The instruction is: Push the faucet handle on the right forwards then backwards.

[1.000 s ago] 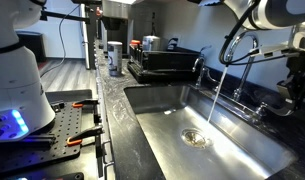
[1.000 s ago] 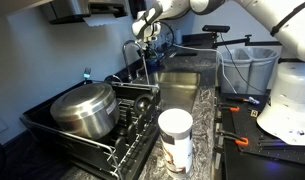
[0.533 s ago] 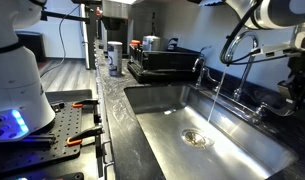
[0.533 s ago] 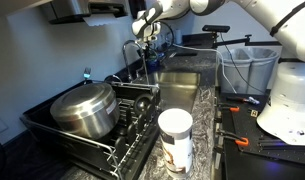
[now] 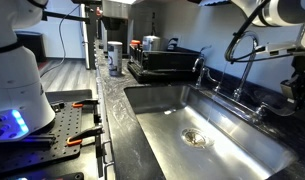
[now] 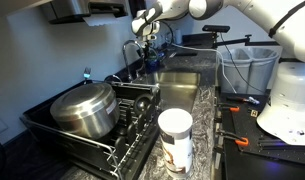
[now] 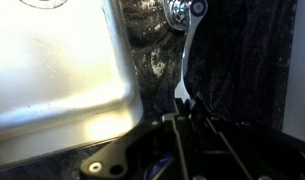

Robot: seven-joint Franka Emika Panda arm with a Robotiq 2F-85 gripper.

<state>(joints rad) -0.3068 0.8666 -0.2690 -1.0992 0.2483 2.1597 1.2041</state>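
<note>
In the wrist view the faucet handle [image 7: 184, 60] is a slim chrome lever. It runs from its round base [image 7: 188, 9] down to my gripper [image 7: 188, 108]. The dark fingers lie close together and their tips touch the lever's end. In an exterior view the gripper [image 5: 296, 86] hangs at the far right behind the sink, past a small chrome handle [image 5: 260, 108] and the gooseneck spout [image 5: 235, 45]. No water runs from the spout. In an exterior view the gripper [image 6: 145, 27] sits beyond the spout [image 6: 129, 52].
The steel sink [image 5: 157, 100] fills the middle, with its corner in the wrist view [image 7: 52, 60]. A dish rack [image 5: 162, 62] stands at the far end and holds a steel pot [image 6: 87, 110]. A white-lidded canister [image 6: 175, 140] is on the speckled counter.
Water streamed from the spout in the earlier frames and has now stopped. The gripper has stayed in place by the handle.
</note>
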